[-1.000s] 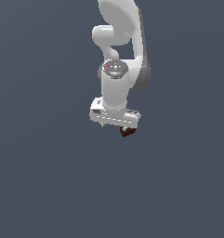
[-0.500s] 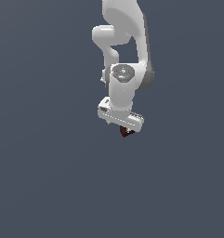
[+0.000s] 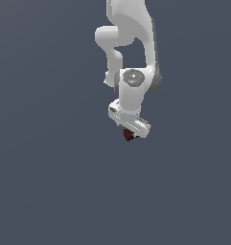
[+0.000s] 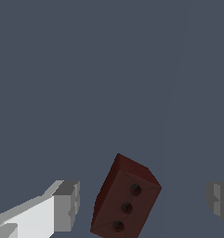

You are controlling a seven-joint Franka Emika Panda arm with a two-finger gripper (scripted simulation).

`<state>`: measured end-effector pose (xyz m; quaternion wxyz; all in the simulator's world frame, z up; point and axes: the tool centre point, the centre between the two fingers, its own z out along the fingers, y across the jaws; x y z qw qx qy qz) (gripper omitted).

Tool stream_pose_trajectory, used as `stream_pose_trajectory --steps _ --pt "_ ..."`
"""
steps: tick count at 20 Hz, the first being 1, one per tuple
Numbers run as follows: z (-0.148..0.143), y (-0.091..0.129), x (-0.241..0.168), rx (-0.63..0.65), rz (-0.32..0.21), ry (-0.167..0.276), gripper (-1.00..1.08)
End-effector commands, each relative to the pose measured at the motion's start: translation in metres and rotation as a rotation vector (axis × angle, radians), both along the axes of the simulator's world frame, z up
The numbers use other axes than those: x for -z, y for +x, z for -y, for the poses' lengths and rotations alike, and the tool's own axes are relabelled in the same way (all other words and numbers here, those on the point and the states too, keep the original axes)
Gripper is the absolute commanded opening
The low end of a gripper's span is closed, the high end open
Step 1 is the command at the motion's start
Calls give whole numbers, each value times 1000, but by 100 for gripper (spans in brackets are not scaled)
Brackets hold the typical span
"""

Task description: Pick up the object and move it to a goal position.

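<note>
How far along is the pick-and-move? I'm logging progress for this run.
Done: the tool is placed around the red-brown block, one finger on each side. In hand: the grasp itself; the fingers stand open with gaps to the block. Left: closing, lifting and carrying it to the goal, which no view shows.

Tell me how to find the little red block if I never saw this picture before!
Find the big white robot arm hanging down over the plain grey ground. Follow it down to the gripper at its end. Just beneath sits a small dark red-brown block; up close it shows three dark holes in a row on one face, between the open grey fingertips.
</note>
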<state>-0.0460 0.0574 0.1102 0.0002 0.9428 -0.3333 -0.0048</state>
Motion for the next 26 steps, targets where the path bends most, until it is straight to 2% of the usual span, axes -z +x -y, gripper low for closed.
stream_pose_trajectory --steps 1,14,26 --pt "-5 -5 5 61 1 0 100" --pt "-28 -28 26 342 6 -3 100" --pt "-35 -37 33 445 8 -5 100"
